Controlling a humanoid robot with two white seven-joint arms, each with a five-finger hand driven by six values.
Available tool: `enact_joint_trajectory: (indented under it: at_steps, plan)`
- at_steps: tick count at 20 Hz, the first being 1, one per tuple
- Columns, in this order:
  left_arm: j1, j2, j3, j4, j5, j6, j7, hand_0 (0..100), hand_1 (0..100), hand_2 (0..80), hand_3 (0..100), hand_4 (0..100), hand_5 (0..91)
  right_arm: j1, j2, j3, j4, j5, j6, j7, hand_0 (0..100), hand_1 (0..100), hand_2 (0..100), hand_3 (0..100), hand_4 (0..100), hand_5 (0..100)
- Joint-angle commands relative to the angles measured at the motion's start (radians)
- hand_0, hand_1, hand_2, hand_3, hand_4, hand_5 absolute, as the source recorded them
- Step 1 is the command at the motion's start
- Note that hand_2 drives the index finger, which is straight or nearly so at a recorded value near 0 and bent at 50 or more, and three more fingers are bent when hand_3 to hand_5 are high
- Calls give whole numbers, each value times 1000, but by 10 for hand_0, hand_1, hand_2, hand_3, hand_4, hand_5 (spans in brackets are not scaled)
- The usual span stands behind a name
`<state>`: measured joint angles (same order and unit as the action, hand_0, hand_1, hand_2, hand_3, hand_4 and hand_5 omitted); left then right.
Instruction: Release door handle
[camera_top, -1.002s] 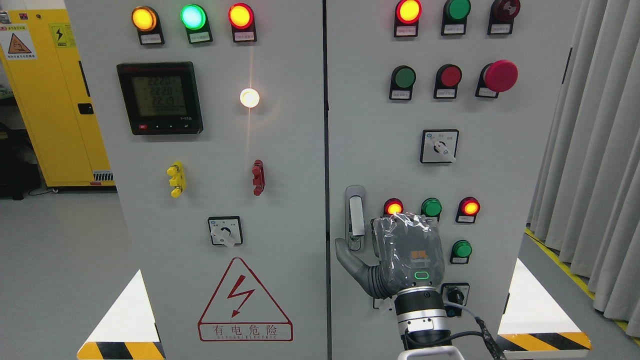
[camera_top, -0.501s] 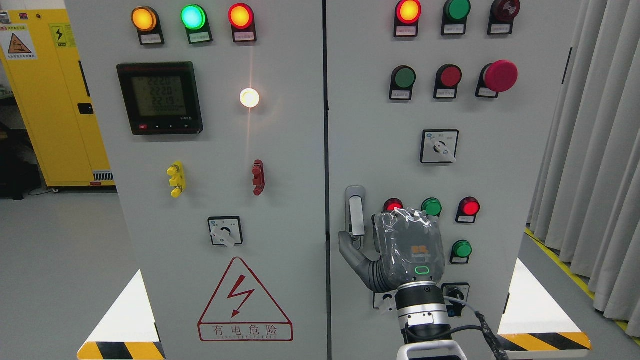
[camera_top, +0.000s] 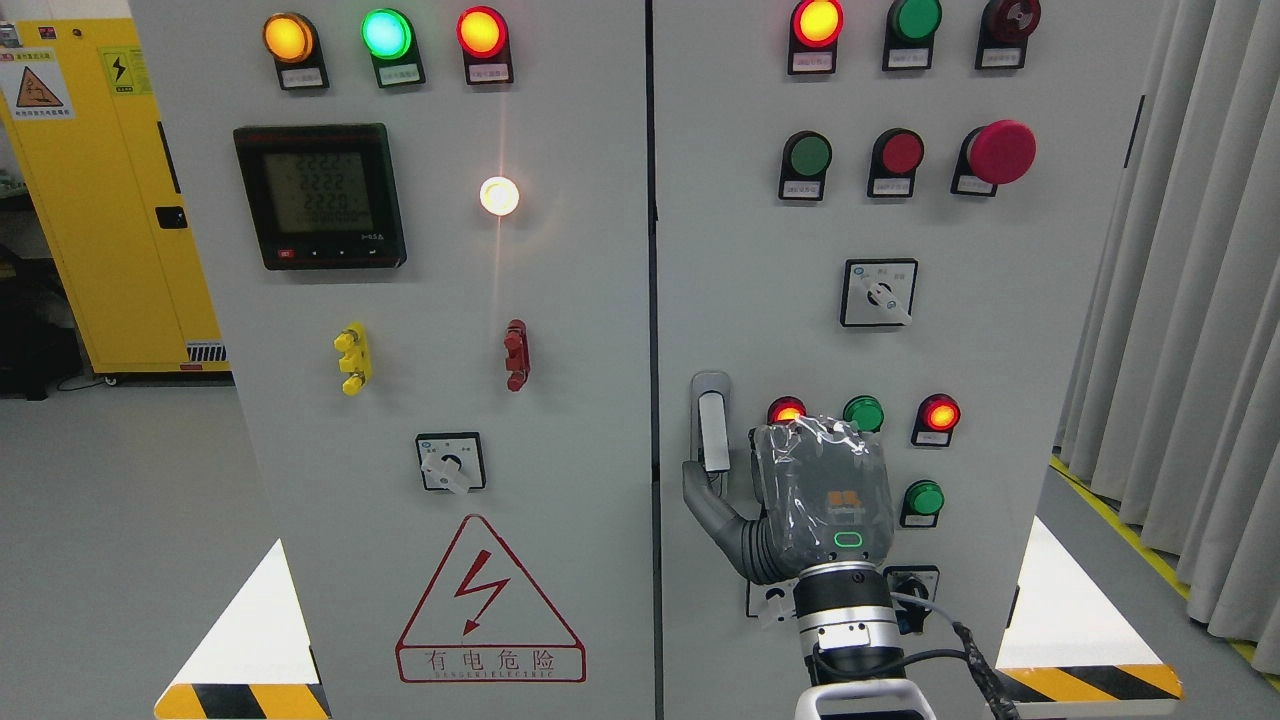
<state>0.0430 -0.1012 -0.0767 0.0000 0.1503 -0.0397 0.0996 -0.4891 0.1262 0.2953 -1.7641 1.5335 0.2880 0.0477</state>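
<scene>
The grey door handle (camera_top: 711, 425) stands upright on the right cabinet door (camera_top: 760, 250), close to the seam between the doors. My right hand (camera_top: 815, 490), wrapped in clear plastic, is just right of and below the handle, with its back toward the camera. Its thumb (camera_top: 703, 492) stretches out to the left, and the tip lies at the handle's lower end. The other fingers are hidden behind the back of the hand. The handle's grip shows bare, with nothing wrapped around it. The left arm does not show.
Lit red and green lamps (camera_top: 863, 412) and a rotary switch (camera_top: 910, 585) sit close around my hand. The left door (camera_top: 440, 330) carries a meter, lamps and a warning triangle. A yellow cabinet (camera_top: 100, 200) stands at the far left and grey curtains (camera_top: 1190, 300) hang at the right.
My right hand has barely moved. The thumb tip is still at the handle's lower end. The meter reading has changed.
</scene>
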Motion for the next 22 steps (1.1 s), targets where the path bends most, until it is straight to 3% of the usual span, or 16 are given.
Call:
enact_joint_trajectory:
  at_steps: [1,11,22]
  plan:
    - [0,0,0,-15,0,0,0,120,556,0,0,0,0,0,0,-2,0,-1,2,0,356,272,1000,1000,1000,1000]
    - [0,0,0,-15,0,0,0,120,556,0,0,0,0,3,1,-5,-2,-3,2,0,370,259,1000,1000,1000,1000]
    - [0,0,0,-15,0,0,0,120,556,0,0,0,0,10,3,-7,-14,-3,2,-2,595,256,1000,1000,1000,1000]
